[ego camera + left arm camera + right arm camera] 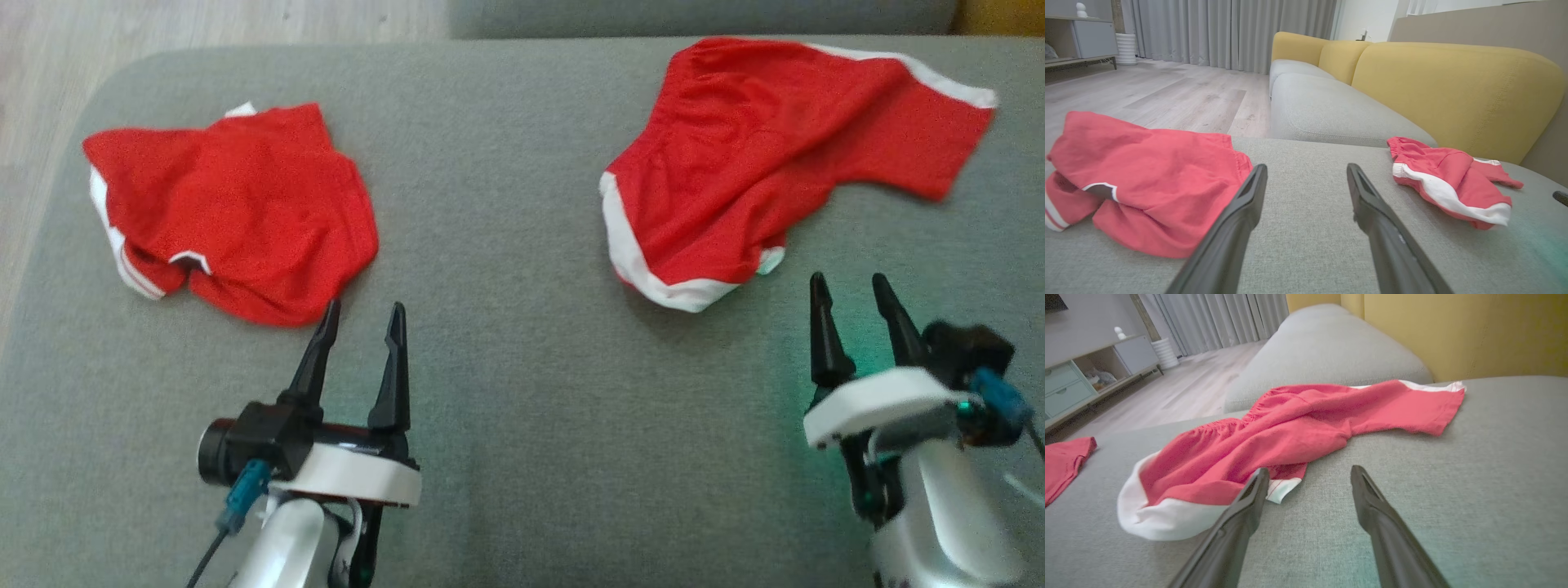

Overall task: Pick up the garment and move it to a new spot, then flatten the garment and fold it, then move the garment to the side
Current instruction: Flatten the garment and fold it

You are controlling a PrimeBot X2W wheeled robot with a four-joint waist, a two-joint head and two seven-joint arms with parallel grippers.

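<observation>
While both arms hang low over the grey cushion (506, 245), the left jaws stand wide apart with nothing between them, and the right jaws gape just as wide, equally empty. The left fingers (314, 359) point up the cushion from its near edge, left of its middle. One tip reaches the near edge of the left garment (237, 204), though whether it touches the cloth cannot be told. The right fingers (824, 335) rise from the cushion's near right, one tip just short of the white hem of the right garment (767, 155).

The left garment, red with white trim, lies bunched on the cushion's left part. The right garment, red shorts with a white hem, is spread loosely and wrinkled over the cushion's far right, one leg stretching toward its right edge. The two lie well apart, bare cushion between them. A second grey seat (1323, 110) adjoins the cushion's far edge, a yellow backrest (1453, 90) rises past its far right, and wood floor (163, 24) runs beyond its left edge.
</observation>
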